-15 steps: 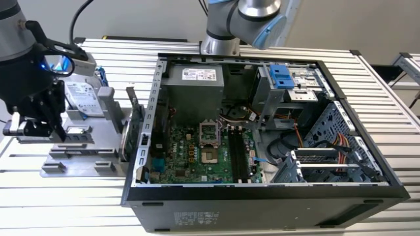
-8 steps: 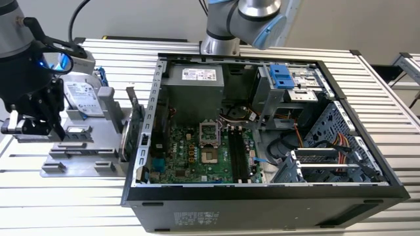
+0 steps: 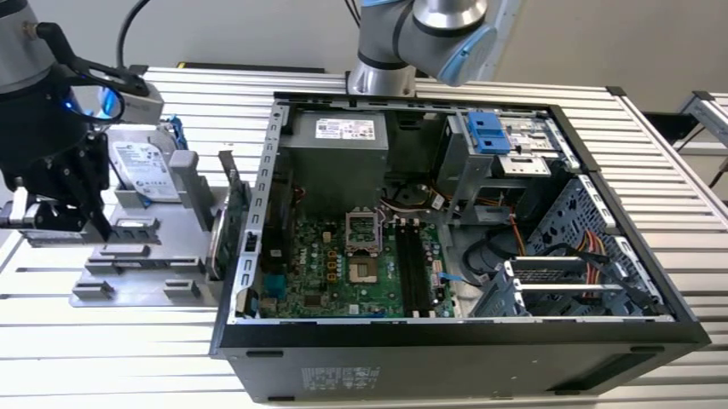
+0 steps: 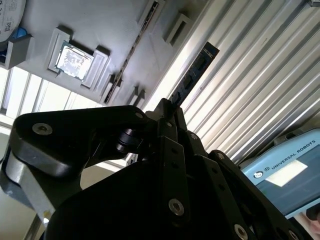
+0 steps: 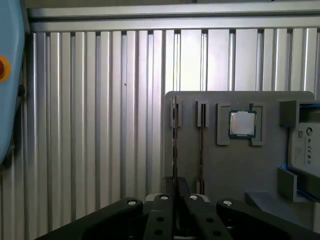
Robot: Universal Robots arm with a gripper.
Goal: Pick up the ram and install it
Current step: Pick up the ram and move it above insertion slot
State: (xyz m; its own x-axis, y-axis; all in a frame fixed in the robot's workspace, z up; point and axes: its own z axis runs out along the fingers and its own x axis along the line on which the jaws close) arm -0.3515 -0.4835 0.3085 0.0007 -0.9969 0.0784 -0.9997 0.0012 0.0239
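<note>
- The black gripper (image 5: pixel 175 200) has its jaws drawn together on the ram (image 4: pixel 195 72); no gap shows between the fingers (image 4: pixel 172 150) and the board.
- The ram is a long dark stick. Its middle is between the jaws and both ends reach out past them, as the second wrist view shows.
- In the first wrist view the ram shows only its thin edge, in line with the outermost slot (image 5: pixel 174 112) of the grey holder (image 5: pixel 240 170). I cannot tell if it sits in this slot or hangs above it.
- A second narrow slot (image 5: pixel 201 117) lies just beside the first one on the grey holder.
- Farther across the grey holder, a square processor chip (image 5: pixel 242 123) rests in its own pocket.
- At the side of the grey holder opposite the slots, a silver hard drive (image 3: pixel 142 170) leans in a bracket.
- The grey holder lies on the ribbed metal tabletop (image 5: pixel 100 125).
- In the exterior view, a green card (image 3: pixel 239 230) stands upright between the grey holder and the open computer case (image 3: pixel 455 366).
- Inside the case, the motherboard (image 3: pixel 341 273) lies flat, well apart from the grey holder.
- The arm base (image 3: pixel 381 72) stands behind the case, farthest from the grey holder.
</note>
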